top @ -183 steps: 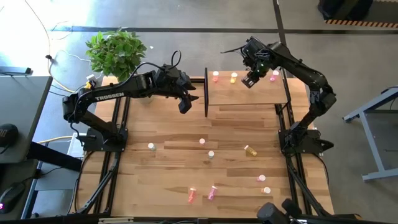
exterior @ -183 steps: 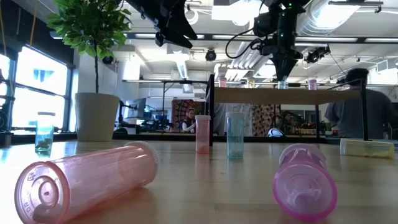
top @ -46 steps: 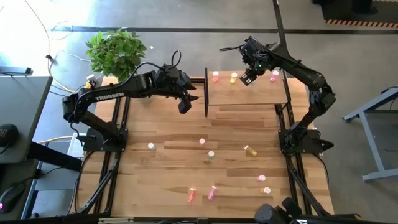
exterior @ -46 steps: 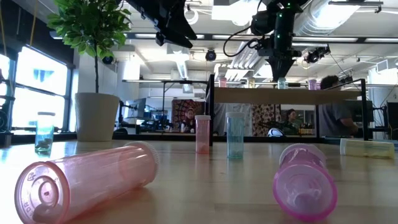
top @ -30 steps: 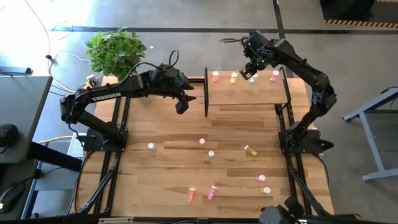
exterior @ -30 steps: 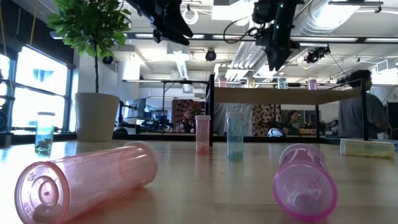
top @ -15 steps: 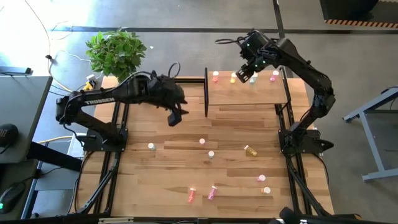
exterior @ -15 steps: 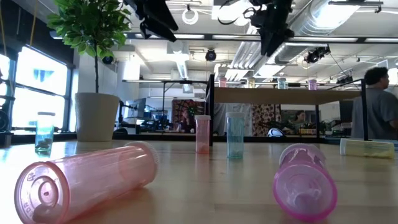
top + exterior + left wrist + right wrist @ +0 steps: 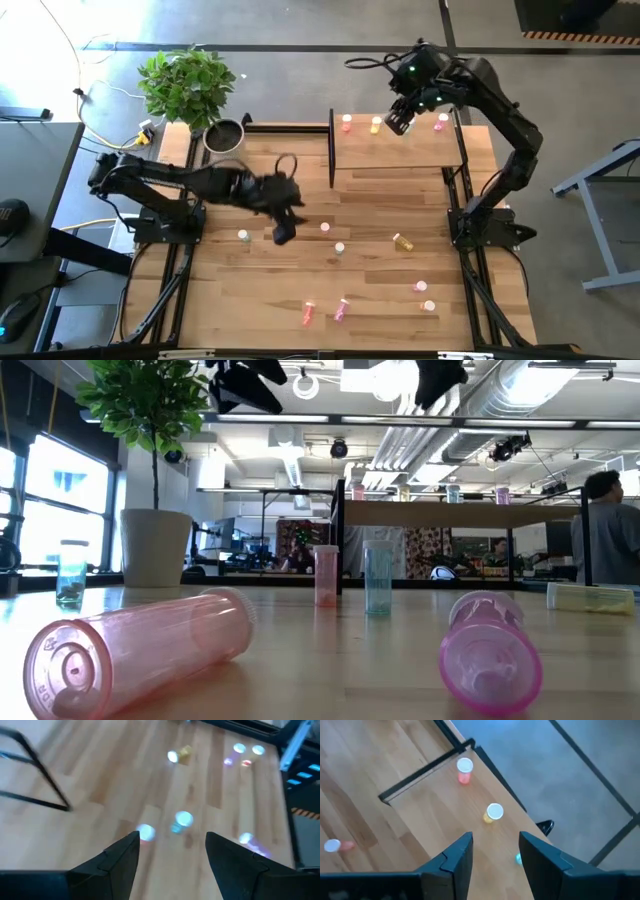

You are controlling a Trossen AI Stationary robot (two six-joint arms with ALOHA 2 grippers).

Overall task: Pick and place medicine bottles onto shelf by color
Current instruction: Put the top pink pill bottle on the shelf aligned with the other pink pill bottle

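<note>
**Now: four medicine bottles on the shelf, eight down on the surface, both end effectors empty**

Up on the shelf (image 9: 400,160), at the far right of the surface (image 9: 300,275), in a row along its far edge: a red-pink bottle (image 9: 347,123), a yellow bottle (image 9: 376,125), a pale green bottle (image 9: 518,858) and a magenta bottle (image 9: 441,122), all upright and apart from one another.

Down on the surface, eight more medicine bottles. Upright near the middle: a pale one (image 9: 243,237), another (image 9: 325,228) and a third (image 9: 340,248). Lying on its side to the right of these: a yellow one (image 9: 403,242). Nearer the front right: two upright, a pink one (image 9: 421,288) and a pale one (image 9: 429,306) close in front of it. Lying side by side at the front: a red-pink one (image 9: 309,312) and a magenta one (image 9: 342,308), not quite touching.

Right end effector (image 9: 400,120): hangs above the shelf's far edge, over the gap between the yellow and magenta bottles, clear of the board. Fingers (image 9: 455,857) apart, nothing between them.

Left end effector (image 9: 283,232): reaches out well above the middle of the surface, between the leftmost pale bottle and the one beside it, touching neither. Fingers (image 9: 122,857) about half open, nothing held.

On the surface at the far left corner: a leafy plant (image 9: 187,85) in a grey pot (image 9: 224,135). In the room behind the surface, at the right of the low view: a person (image 9: 605,540).
</note>
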